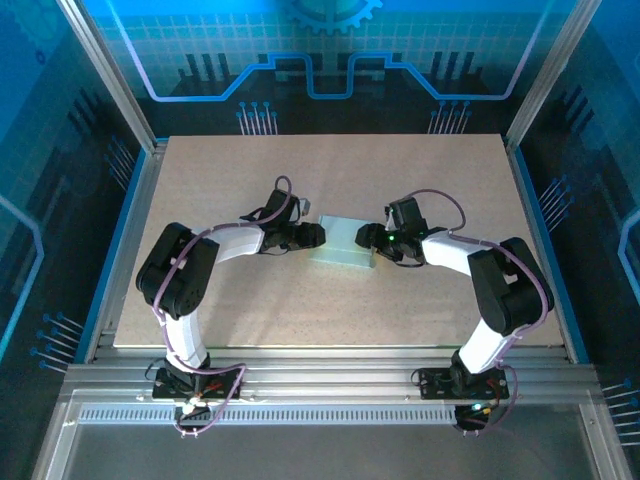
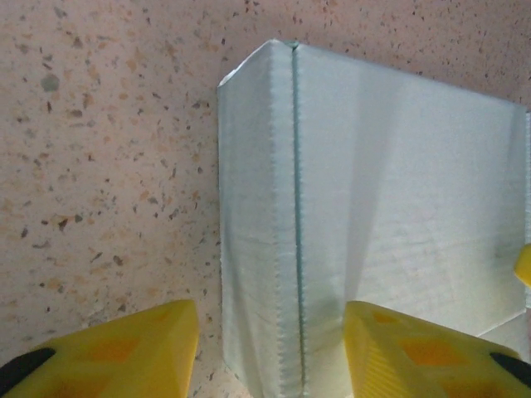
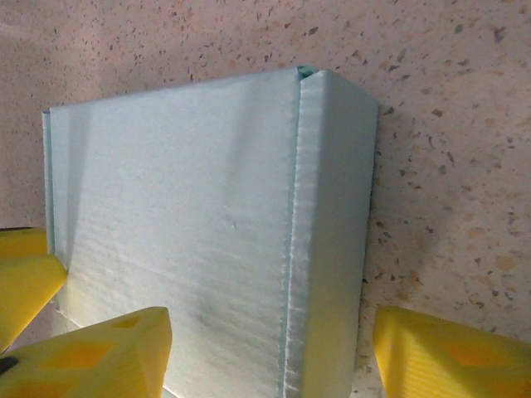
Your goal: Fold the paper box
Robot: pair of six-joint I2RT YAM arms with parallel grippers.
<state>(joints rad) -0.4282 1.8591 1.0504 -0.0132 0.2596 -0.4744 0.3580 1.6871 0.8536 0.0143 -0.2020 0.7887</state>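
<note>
Reaching in from the left with the left claw (image 1: 312, 235), spread wide and clamped on nothing. Straddles the left end wall of the paper box (image 1: 345, 247): from the left wrist, one yellow finger (image 2: 116, 352) out over the speckled bench (image 2: 108, 149), the other over the pale top panel. Looks set that way either to squeeze the doubled wall along its crease or to pin that end while the far end is worked; cannot say which.

Finds the box lying flat near the middle of the bench, right between the two claws, apparently closed up into a shallow rectangle with both end walls turned up.

Mirrors the pose on the right with the right claw (image 1: 378, 240), likewise parted and gripping nothing: one finger (image 3: 91, 356) over the top panel, the other out beside the right wall above bare bench.

Suggests a late stage, with perhaps only a firming pinch of the ends left. Calls for even, gentle closing, since thin card dents easily and may skid if one side pushes first.
</note>
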